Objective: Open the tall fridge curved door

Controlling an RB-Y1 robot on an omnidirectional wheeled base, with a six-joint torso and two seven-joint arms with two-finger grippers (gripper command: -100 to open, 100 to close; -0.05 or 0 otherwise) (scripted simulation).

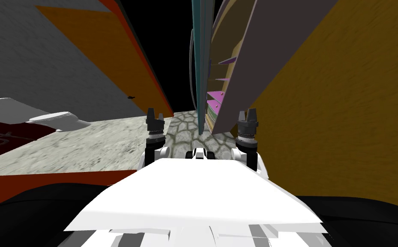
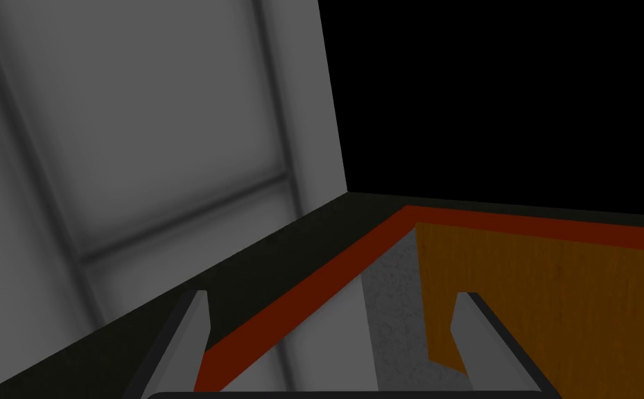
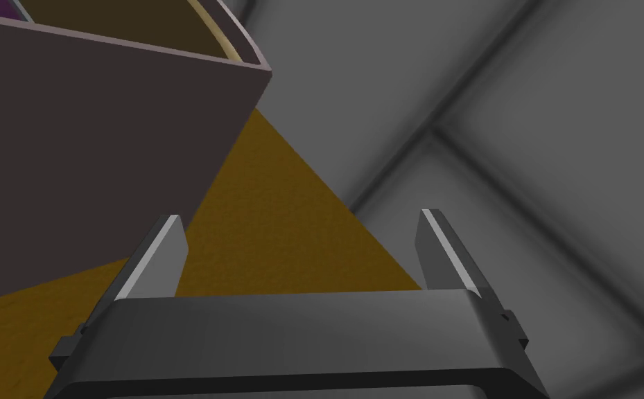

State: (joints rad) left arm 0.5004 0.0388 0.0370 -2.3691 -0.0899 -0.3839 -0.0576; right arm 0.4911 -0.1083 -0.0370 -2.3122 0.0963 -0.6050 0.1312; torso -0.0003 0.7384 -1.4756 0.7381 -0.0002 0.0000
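Left hand [image 1: 155, 113]: empty, raised at about 11 o'clock from my chest; its fingers [image 2: 195, 322] stand wide apart and hold nothing.
Right hand [image 1: 246, 112]: empty too, at about 1 o'clock; its fingers [image 3: 166, 255] are just as wide apart, with the fridge cabinet's side wall beyond them.
Fridge door [image 1: 201, 64]: a teal slab at 12 o'clock, well beyond both hands and seen edge-on (so it points roughly toward me, not flat across the cabinet).
Handle [image 1: 190, 60]: a thin curved bar bowing off the door toward 11 o'clock; neither hand touches it.
Fridge cabinet [image 1: 245, 64]: a grey-purple box at 1 o'clock, just beside the door, with its purple shelves [image 1: 216, 95] showing in the gap between the two.
Floor [image 1: 185, 128]: cobbled stone, running from the hands up to the foot of the door.
Worktop [image 1: 65, 146]: pale and speckled, at 9 to 10 o'clock, carrying a white spout-like piece [image 1: 58, 119]; I cannot tell what that piece is.
Walls: an orange panel [image 1: 121, 55] at 10 o'clock, a yellow-brown wall [image 1: 343, 107] at 3 o'clock, and a black area between panel and door.
Done: by my reading the door stands partly open, since the shelves lie open to view.
Left: much of the opening; the door still needs a wider swing.
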